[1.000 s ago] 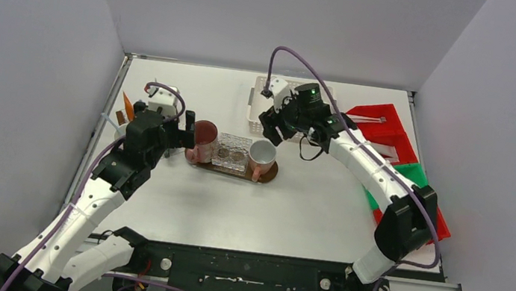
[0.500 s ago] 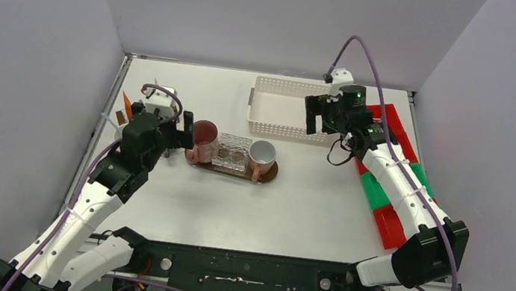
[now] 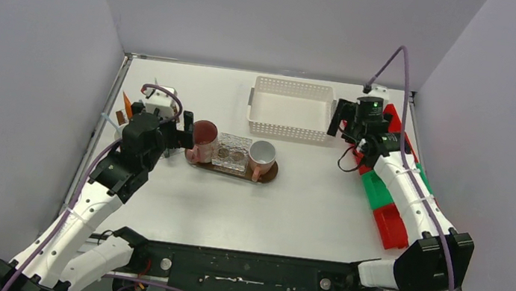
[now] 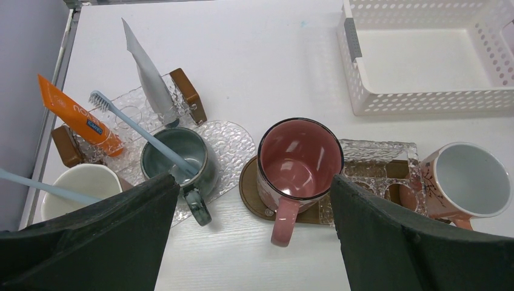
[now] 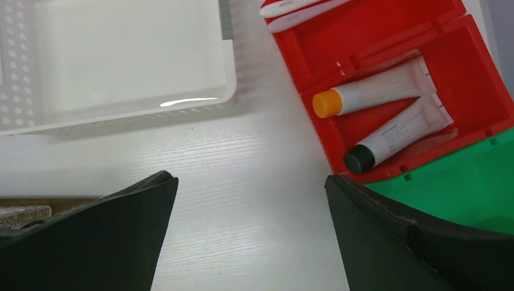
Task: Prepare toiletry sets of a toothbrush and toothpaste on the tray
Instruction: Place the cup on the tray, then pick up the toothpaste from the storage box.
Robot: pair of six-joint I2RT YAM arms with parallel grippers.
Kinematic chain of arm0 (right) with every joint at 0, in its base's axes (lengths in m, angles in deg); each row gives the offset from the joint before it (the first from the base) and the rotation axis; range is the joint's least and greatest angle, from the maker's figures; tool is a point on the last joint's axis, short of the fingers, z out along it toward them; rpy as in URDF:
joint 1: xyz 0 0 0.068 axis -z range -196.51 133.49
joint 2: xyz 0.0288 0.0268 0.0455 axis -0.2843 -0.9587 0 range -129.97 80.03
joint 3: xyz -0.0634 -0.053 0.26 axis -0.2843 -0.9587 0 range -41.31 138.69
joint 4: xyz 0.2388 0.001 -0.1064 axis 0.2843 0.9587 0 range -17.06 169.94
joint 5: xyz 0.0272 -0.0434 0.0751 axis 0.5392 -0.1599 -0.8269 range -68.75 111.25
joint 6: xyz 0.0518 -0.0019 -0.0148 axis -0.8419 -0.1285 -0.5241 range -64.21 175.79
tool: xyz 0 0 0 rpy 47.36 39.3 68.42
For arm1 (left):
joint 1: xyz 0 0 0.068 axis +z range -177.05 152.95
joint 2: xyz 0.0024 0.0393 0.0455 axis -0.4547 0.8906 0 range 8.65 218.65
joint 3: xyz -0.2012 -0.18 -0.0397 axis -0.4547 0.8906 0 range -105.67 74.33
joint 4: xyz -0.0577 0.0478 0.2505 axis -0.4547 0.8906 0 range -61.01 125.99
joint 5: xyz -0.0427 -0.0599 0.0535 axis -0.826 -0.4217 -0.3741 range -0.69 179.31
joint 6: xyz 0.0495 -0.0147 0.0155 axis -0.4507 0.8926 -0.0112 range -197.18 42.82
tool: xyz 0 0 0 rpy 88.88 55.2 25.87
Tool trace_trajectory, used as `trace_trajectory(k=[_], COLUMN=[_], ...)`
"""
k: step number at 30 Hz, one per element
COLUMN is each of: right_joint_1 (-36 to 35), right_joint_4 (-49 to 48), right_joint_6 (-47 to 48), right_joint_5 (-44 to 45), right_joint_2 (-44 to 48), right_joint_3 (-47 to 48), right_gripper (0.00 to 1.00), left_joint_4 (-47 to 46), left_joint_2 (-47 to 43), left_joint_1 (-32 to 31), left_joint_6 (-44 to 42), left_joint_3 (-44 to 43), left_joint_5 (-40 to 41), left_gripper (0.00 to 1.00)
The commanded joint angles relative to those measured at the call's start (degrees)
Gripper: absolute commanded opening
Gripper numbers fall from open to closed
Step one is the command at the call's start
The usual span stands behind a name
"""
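A white basket (image 3: 287,129) sits toward the far side of the desk (image 3: 307,205). Nearer the arms and to the left of the basket lies a brown tray (image 4: 250,197). It carries a maroon mug (image 4: 300,160), a clear glass holder (image 4: 379,160) and, at the end closest to the basket, a white mug with a pink handle (image 4: 463,179). Both mugs stand upright.

The left end effector (image 4: 250,182) is spread wide and pinches nothing, its fingers (image 4: 121,230) flanking the maroon mug from above.

Farther left of the basket are a dark green mug (image 4: 182,154) with a blue toothbrush (image 4: 136,130) leaning in it and a pinkish-white mug (image 4: 79,185) with another toothbrush (image 4: 36,183). Beside them, an orange tube (image 4: 79,118) and a grey tube (image 4: 148,73) stand in a glass rack (image 4: 130,100).

The right end effector (image 5: 251,179) is also spread wide and empty, hovering over bare desk just off the basket's near right corner. Right of the basket, a red bin (image 5: 473,73) holds an orange-capped tube (image 5: 376,91) and a black-capped tube (image 5: 400,133). A green bin (image 5: 460,188) adjoins it.
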Motion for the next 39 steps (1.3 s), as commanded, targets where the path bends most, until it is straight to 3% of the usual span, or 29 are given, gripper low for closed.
trace_trajectory(k=[1,5,11,18,29,39], right_joint_1=[4.5,10.16,15.68,20.22,23.12,23.43], right_joint_4=[-1.99,-3.48,-6.26,-7.93,-11.48,-12.17], right_joint_6=[-5.48,-11.1,-16.6,-21.1,-21.62,-21.71], right_joint_5=[-2.03,-5.78,-6.82,-9.09,-13.88,-16.28], right_joint_2=[1.43,-1.01,-6.24,-13.23,-19.96,-24.75], right_joint_3=[-1.54,-2.27,-1.89,-0.35,0.74,1.63], right_gripper=[1.0,1.0,0.9,0.66,0.55,0.54], left_joint_4=[-2.99,-2.92,-3.0,-3.0,-3.08,-3.17], left_joint_2=[-0.69,-0.76,-0.95,-0.88,-0.5,-0.11], left_joint_1=[-0.26,-0.27,-0.53,-0.78,-0.79,-0.71], left_joint_6=[0.09,0.08,0.08,-0.11,-0.1,-0.19], left_joint_3=[0.2,0.28,0.22,0.29,0.35,0.39], left_joint_5=[0.52,0.35,-0.04,0.04,-0.21,-0.31], left_gripper=[0.94,0.94,0.94,0.94,0.94,0.94])
